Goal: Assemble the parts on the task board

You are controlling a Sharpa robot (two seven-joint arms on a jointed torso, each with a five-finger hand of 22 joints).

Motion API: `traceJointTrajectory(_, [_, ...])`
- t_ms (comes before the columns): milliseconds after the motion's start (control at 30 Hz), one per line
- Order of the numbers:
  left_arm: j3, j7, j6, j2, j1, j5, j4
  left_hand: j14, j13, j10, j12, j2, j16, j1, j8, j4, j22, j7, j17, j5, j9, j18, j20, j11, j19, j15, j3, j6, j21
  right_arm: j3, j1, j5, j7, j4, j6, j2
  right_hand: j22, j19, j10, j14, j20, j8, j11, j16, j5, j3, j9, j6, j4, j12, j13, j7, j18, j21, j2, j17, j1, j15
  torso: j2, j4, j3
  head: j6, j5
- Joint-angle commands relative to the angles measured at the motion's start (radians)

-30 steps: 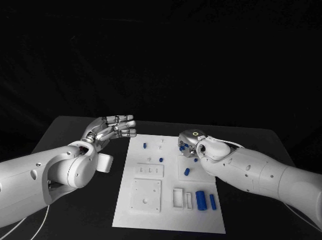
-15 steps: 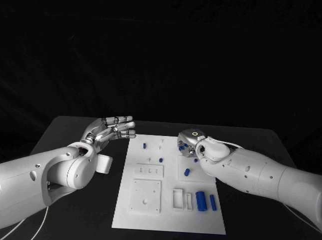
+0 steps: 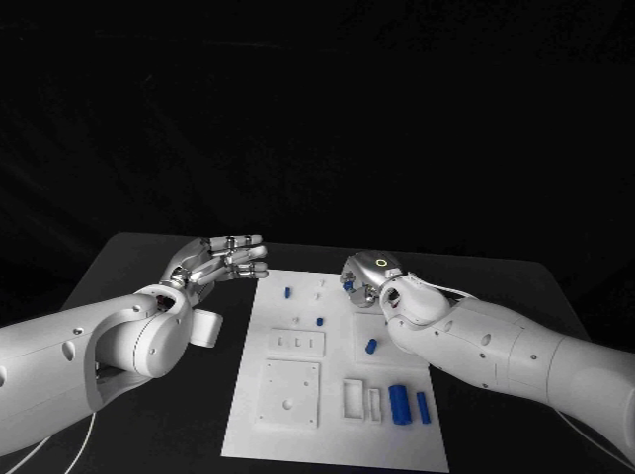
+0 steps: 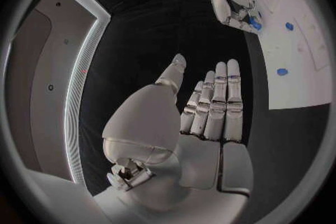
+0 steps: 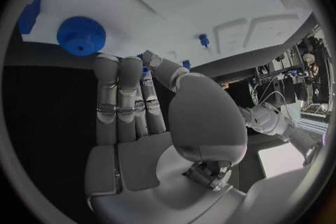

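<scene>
Task board (image 3: 296, 395) (right hand (image 3: 365, 279) above far edge)

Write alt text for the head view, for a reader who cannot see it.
Two white robot arms reach over a black table toward a white task board carrying small blue parts. The right hand curls over the board's far edge around a blue piece; the left hand hovers beside the board, holding nothing.
</scene>
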Motion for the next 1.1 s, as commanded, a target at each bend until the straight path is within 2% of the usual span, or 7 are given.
traceJointTrajectory(33, [0.001, 0.008, 0.007, 0.005, 0.001, -0.005, 0.0, -0.009, 0.002, -0.009, 0.005, 0.004, -0.004, -0.005, 0.004, -0.003, -0.002, 0.001, 0.0, 0.002, 0.001, -0.013, -0.002, 0.0, -0.007, 0.001, -0.004, 0.006, 0.002, 0.003, 0.004, -0.017, -0.037, -0.004, -0.025, 0.019, 0.016, 0.005, 0.046, 0.0, -0.006, 0.005, -0.04, -0.005, 0.0, 0.001, -0.002, 0.008, -0.006, 0.003, 0.005, -0.002, 0.007, -0.018, 0.014, 0.003, 0.005, -0.011, 0.0, 0.0044, -0.0043, 0.006, -0.002])
traceJointTrajectory(167, [0.001, 0.007, 0.007, 0.01, 0.001, -0.005, -0.001, -0.009, 0.002, -0.009, 0.005, 0.004, -0.004, -0.005, 0.004, -0.003, -0.002, 0.001, 0.0, 0.002, 0.001, -0.013, -0.002, 0.0, -0.007, 0.001, -0.004, 0.006, 0.003, 0.004, 0.009, -0.019, -0.046, -0.018, -0.021, 0.042, 0.018, 0.006, 0.046, 0.0, -0.006, 0.005, -0.04, -0.005, 0.0, 0.002, -0.002, 0.009, -0.006, 0.003, 0.005, -0.002, 0.007, -0.02, 0.015, 0.003, 0.005, -0.011, 0.002, 0.0064, -0.0038, 0.01, -0.002])
traceJointTrajectory(300, [0.001, 0.007, 0.006, 0.017, 0.001, -0.006, -0.004, -0.009, 0.002, -0.009, 0.005, 0.004, -0.004, -0.005, 0.004, -0.003, -0.002, 0.001, 0.0, 0.002, 0.001, -0.013, -0.002, 0.0, -0.007, 0.001, -0.004, 0.006, 0.003, 0.005, 0.012, -0.02, -0.057, -0.048, -0.016, 0.075, 0.021, 0.007, 0.045, 0.0, -0.006, 0.005, -0.039, -0.006, 0.001, 0.002, -0.002, 0.008, -0.008, 0.003, 0.005, -0.002, 0.007, -0.03, 0.015, 0.002, 0.003, -0.011, 0.001, 0.0112, -0.0092, 0.014, -0.003])
traceJointTrajectory(433, [0.001, 0.006, 0.006, 0.025, 0.001, -0.006, -0.004, -0.009, 0.002, -0.009, 0.005, 0.004, -0.004, -0.005, 0.004, -0.003, -0.002, 0.001, 0.0, 0.002, 0.001, -0.013, -0.002, 0.0, -0.007, 0.001, -0.004, 0.006, 0.003, 0.005, 0.013, -0.022, -0.064, -0.08, -0.013, 0.102, 0.028, 0.009, 0.046, 0.0, -0.006, 0.005, -0.039, -0.007, 0.002, 0.002, -0.002, 0.008, -0.01, 0.003, 0.005, -0.002, 0.008, -0.034, 0.015, 0.003, 0.002, -0.011, 0.003, 0.0113, -0.0101, 0.019, 0.0])
traceJointTrajectory(700, [0.001, 0.005, 0.005, 0.028, 0.002, -0.008, 0.009, -0.009, 0.002, -0.009, 0.005, 0.004, -0.004, -0.005, 0.004, -0.003, -0.002, 0.001, 0.0, 0.002, 0.001, -0.013, -0.002, 0.0, -0.007, 0.001, -0.004, 0.006, 0.003, 0.006, 0.014, -0.023, -0.067, -0.116, -0.003, 0.133, 0.048, 0.015, 0.046, 0.0, -0.007, 0.005, -0.039, -0.007, 0.003, 0.003, -0.002, 0.008, -0.013, 0.003, 0.005, -0.002, 0.007, -0.049, 0.017, 0.004, 0.0, -0.011, 0.007, 0.0212, -0.0214, 0.019, -0.004])
traceJointTrajectory(767, [0.001, 0.005, 0.004, 0.028, 0.002, -0.008, 0.011, -0.009, 0.002, -0.009, 0.005, 0.004, -0.004, -0.005, 0.004, -0.003, -0.002, 0.001, 0.0, 0.002, 0.001, -0.013, -0.002, 0.0, -0.007, 0.001, -0.004, 0.006, 0.003, 0.006, 0.014, -0.025, -0.067, -0.123, -0.002, 0.139, 0.048, 0.015, 0.046, 0.0, -0.007, 0.005, -0.039, -0.007, 0.003, 0.003, -0.002, 0.008, -0.013, 0.003, 0.005, -0.002, 0.007, -0.049, 0.017, 0.004, 0.0, -0.011, 0.008, 0.0211, -0.0209, 0.019, -0.001])
traceJointTrajectory(1100, [0.001, 0.004, 0.003, 0.029, 0.002, -0.009, 0.018, -0.009, 0.002, -0.009, 0.005, 0.004, -0.004, -0.005, 0.004, -0.003, -0.002, 0.001, 0.0, 0.002, 0.001, -0.013, -0.002, 0.0, -0.007, 0.001, -0.004, 0.006, 0.003, 0.006, 0.014, -0.026, -0.064, -0.155, -0.007, 0.157, 0.067, 0.021, 0.045, 0.0, -0.007, 0.005, -0.039, -0.007, 0.004, 0.005, -0.002, 0.008, -0.015, 0.003, 0.005, -0.002, 0.007, -0.064, 0.017, 0.004, -0.002, -0.012, 0.013, 0.0281, -0.0292, 0.023, 0.002])
